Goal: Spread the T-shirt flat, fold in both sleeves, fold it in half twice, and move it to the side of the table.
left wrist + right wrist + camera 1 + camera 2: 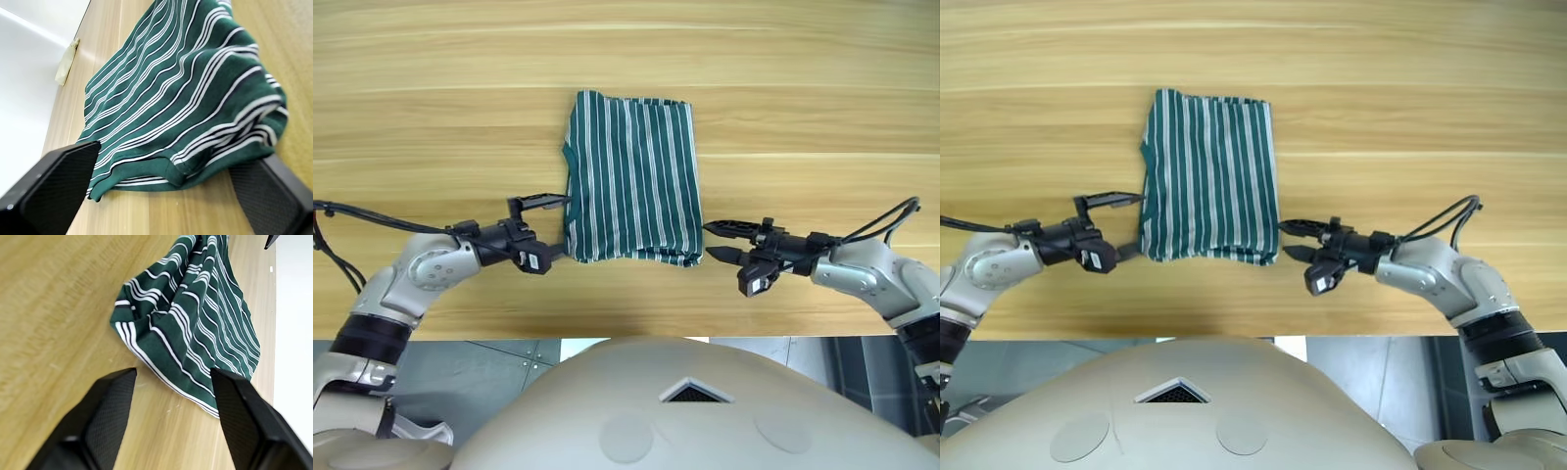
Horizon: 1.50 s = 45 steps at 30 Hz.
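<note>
The T-shirt (631, 176) is dark green with thin white stripes and lies folded into a narrow rectangle in the middle of the wooden table (822, 108). My left gripper (558, 227) is open at the shirt's near left corner, its fingers straddling that corner without closing on it. My right gripper (717, 241) is open just off the near right corner, a small gap from the cloth. The left wrist view has the folded hem (166, 169) lying between two black pads (54, 191). In the right wrist view the corner (128, 320) lies just beyond the fingertips (110, 406).
Bare wooden tabletop surrounds the shirt on the left, right and far side. The table's near edge (607, 336) runs just behind both grippers. A small pale scrap (66, 61) lies at the table's edge in the left wrist view.
</note>
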Available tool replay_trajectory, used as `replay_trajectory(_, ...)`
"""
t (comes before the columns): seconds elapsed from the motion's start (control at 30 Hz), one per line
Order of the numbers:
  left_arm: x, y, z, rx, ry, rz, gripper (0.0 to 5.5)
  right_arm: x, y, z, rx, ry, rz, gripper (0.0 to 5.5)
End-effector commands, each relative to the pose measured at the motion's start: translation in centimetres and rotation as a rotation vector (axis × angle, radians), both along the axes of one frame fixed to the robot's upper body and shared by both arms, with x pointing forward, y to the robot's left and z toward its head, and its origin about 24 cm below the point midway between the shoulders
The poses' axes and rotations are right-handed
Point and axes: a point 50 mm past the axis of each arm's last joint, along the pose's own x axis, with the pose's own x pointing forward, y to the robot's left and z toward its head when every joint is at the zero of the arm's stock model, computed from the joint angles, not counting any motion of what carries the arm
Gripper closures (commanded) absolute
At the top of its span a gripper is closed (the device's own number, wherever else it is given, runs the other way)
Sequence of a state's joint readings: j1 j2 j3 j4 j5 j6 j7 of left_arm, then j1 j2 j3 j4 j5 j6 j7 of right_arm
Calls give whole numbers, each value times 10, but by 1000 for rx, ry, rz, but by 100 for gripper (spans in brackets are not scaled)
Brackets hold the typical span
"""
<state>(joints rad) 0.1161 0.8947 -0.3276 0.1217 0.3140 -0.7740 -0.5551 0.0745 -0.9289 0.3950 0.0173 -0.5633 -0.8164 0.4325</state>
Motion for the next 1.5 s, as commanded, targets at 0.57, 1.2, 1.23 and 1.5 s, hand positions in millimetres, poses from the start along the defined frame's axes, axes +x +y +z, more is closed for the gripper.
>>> replay_trajectory(0.57, -35, -1, -56, 180, 271, -175, 425, -6, 10, -28, -73, 151, 52, 293)
replay_trajectory(1.2, -32, 3, -55, 30, 263, -30, 543, -1, 3, -27, 10, 111, -35, 532)
replay_trajectory(1.23, -34, 1, -54, 3, 268, -32, 543, -1, 4, -24, 43, 111, -44, 532)
replay_trajectory(1.5, -82, -22, -47, -224, 436, -23, 547, -39, -10, -13, 202, 271, -189, 532)
